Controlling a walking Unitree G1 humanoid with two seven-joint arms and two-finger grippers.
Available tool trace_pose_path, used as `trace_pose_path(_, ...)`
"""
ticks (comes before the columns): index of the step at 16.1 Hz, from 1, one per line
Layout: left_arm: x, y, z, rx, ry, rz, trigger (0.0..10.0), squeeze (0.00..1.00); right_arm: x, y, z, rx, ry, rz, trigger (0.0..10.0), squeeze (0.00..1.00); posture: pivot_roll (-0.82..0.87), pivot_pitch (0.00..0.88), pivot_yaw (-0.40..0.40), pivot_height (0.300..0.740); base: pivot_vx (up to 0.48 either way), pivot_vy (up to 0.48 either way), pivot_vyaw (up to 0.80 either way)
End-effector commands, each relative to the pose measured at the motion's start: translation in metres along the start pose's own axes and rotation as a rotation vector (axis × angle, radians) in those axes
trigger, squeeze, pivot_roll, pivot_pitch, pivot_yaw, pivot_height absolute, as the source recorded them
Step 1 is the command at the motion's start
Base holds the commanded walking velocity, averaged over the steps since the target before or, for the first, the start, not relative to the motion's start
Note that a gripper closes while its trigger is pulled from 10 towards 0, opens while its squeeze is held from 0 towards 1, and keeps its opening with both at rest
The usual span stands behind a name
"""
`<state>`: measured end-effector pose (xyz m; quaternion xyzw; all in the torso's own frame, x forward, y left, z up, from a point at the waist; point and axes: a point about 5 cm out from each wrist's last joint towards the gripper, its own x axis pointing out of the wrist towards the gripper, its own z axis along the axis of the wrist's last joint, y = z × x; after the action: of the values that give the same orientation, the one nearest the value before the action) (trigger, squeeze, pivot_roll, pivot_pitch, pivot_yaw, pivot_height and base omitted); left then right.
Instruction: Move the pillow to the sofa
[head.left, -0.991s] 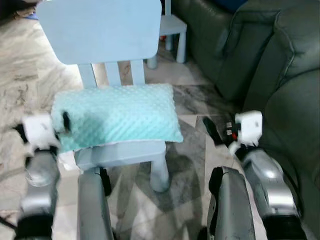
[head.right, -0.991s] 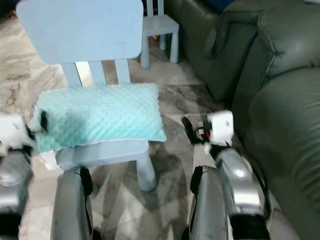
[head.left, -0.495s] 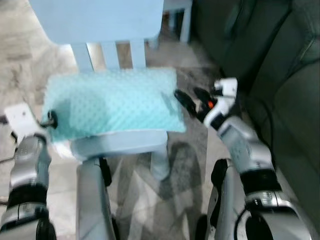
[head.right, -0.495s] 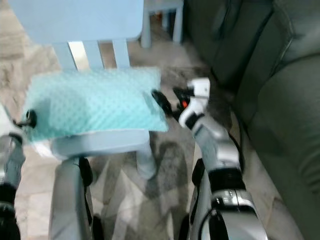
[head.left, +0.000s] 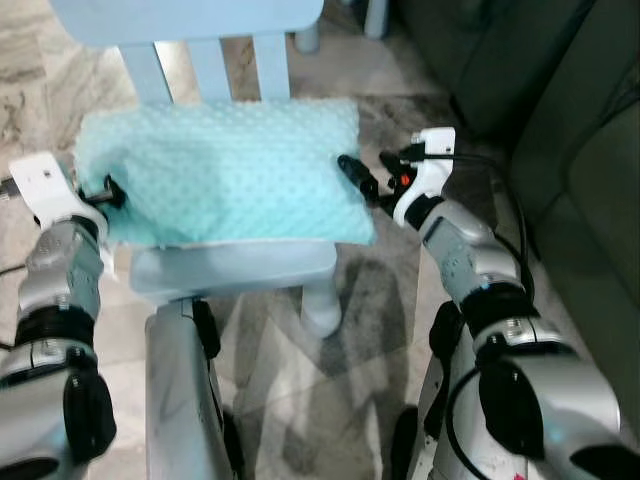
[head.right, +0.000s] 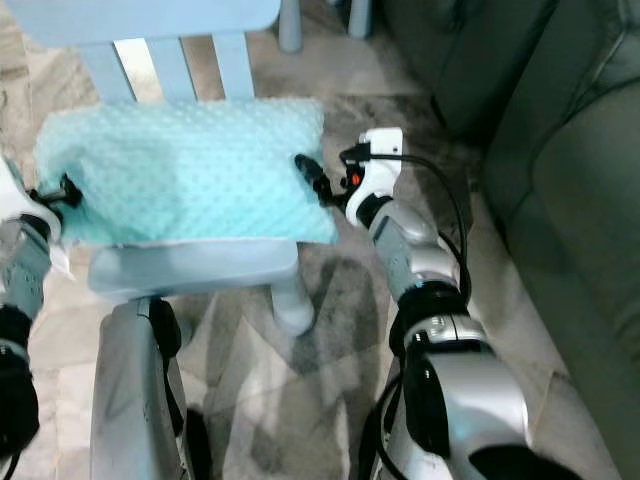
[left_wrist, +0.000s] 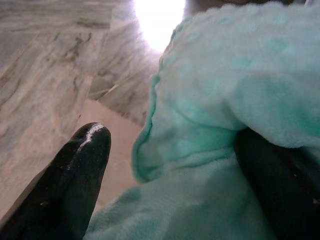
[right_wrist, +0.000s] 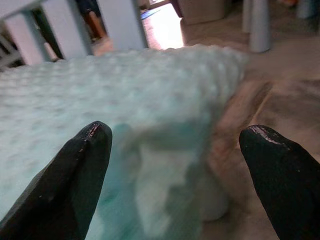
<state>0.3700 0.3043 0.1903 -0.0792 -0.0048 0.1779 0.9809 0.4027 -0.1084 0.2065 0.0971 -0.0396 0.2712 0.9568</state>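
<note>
A mint-green dotted pillow (head.left: 220, 170) lies on the seat of a small light-blue chair (head.left: 230, 265). My left gripper (head.left: 108, 190) is at the pillow's left end. In the left wrist view the left gripper (left_wrist: 170, 150) is open, with the pillow's corner (left_wrist: 235, 90) between its fingers (left_wrist: 75, 180). My right gripper (head.left: 362, 180) is at the pillow's right end, fingers pointing at it. In the right wrist view the right gripper (right_wrist: 175, 131) is open wide with the pillow (right_wrist: 120, 115) just ahead. The dark green sofa (head.left: 580, 110) stands to the right.
Legs of a second small blue chair (head.left: 375, 15) stand behind, near the sofa. The floor (head.left: 360, 330) is grey marble tile. My own silver legs (head.left: 185, 400) are below the chair's front edge. A narrow strip of floor separates chair and sofa.
The camera has tilted down and closer to the chair. My right gripper has swung left from beside the sofa to the pillow's right end. The left gripper has closed in on the left end.
</note>
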Motion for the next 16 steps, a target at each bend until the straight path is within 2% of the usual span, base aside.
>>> trace_pose_path(1,0.001,0.007,0.010,-0.020,-0.049,0.011,10.0,0.00,0.004,0.002,0.007,-0.053,-0.025,-0.003,10.0,0.00,-0.01,0.323,0.017,0.334,0.000,0.000,0.00)
trace_pose_path(3,0.002,0.004,0.015,-0.062,-0.077,0.000,10.0,0.00,0.004,0.001,0.005,-0.034,-0.031,-0.015,10.0,0.00,0.00,0.326,0.016,0.334,0.000,0.000,0.00)
trace_pose_path(5,0.000,-0.010,0.014,-0.195,-0.059,-0.095,10.0,0.00,0.006,0.004,0.004,-0.029,-0.043,-0.011,10.0,0.00,0.00,0.322,0.021,0.334,0.000,0.000,0.00)
trace_pose_path(6,-0.003,-0.013,0.012,-0.217,-0.050,-0.121,10.0,0.00,0.006,0.005,0.003,-0.030,-0.046,-0.007,10.0,0.00,0.01,0.321,0.022,0.334,0.000,0.000,0.00)
trace_pose_path(9,-0.026,-0.015,0.006,-0.178,-0.063,-0.170,10.0,0.00,0.004,0.004,0.001,-0.033,-0.052,-0.005,10.0,0.00,0.02,0.307,0.022,0.334,0.000,0.000,0.00)
trace_pose_path(11,-0.042,-0.015,0.015,-0.189,-0.112,-0.188,10.0,0.00,0.004,0.002,0.003,-0.033,-0.066,-0.005,10.0,0.00,0.03,0.295,0.021,0.334,0.000,0.000,0.00)
trace_pose_path(13,-0.068,-0.014,0.024,-0.106,-0.166,-0.161,10.0,0.00,0.004,0.001,0.008,-0.040,-0.092,0.002,10.0,0.00,0.03,0.275,0.021,0.334,0.000,0.000,0.00)
trace_pose_path(15,-0.077,-0.011,0.032,-0.096,-0.208,-0.121,10.0,0.00,0.004,0.002,0.009,-0.048,-0.103,0.012,10.0,0.00,0.03,0.271,0.022,0.334,0.000,0.000,0.00)
trace_pose_path(16,-0.081,-0.005,0.042,-0.076,-0.255,-0.075,10.0,0.00,0.003,0.003,0.009,-0.050,-0.111,0.018,10.0,0.00,0.04,0.259,0.020,0.334,0.000,0.000,0.00)
